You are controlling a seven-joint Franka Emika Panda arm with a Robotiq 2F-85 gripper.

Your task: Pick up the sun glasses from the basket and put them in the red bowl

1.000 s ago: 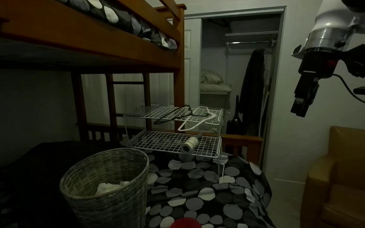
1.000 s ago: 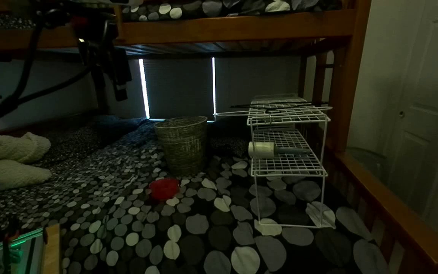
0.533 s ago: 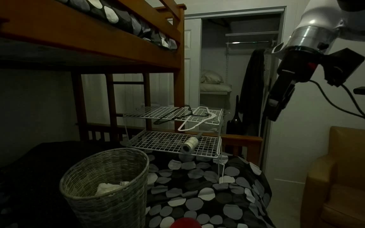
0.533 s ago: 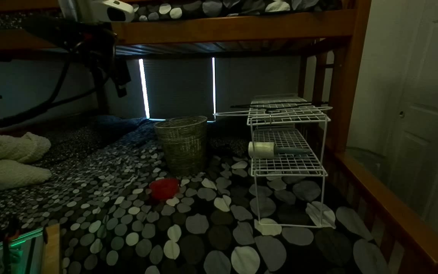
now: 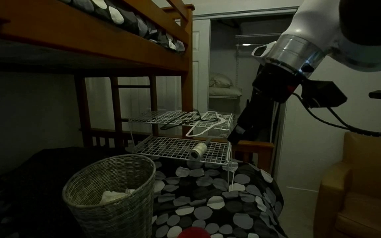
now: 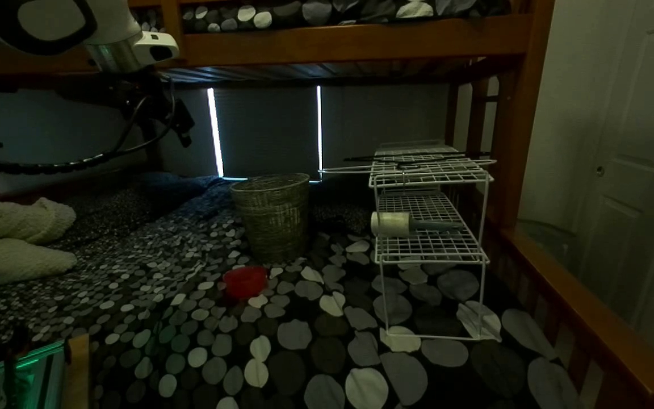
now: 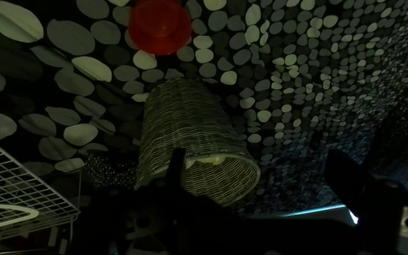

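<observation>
The round woven wicker basket (image 5: 127, 211) stands on the bed, and it also shows in an exterior view (image 6: 273, 221) and in the wrist view (image 7: 186, 117). A pale cloth-like item (image 5: 112, 195) lies inside it. The sunglasses are not visible in any view. The small red bowl (image 6: 246, 282) sits on the bedspread beside the basket; it also shows in the wrist view (image 7: 159, 26) and partly in an exterior view (image 5: 193, 232). My gripper (image 7: 257, 156) is open, fingers wide apart with nothing between them. In an exterior view the gripper (image 5: 236, 137) hangs higher than the basket, apart from it.
A white wire rack (image 6: 432, 250) stands near the basket, with a lint roller (image 6: 392, 224) on its lower shelf and hangers (image 5: 207, 123) on top. The upper bunk's wooden rail (image 6: 355, 45) runs overhead. A cream blanket (image 6: 15, 238) lies on the bed.
The arm has moved left and down in an exterior view, closer to the basket and rack, tilting more. The basket, bowl and rack have not moved.
</observation>
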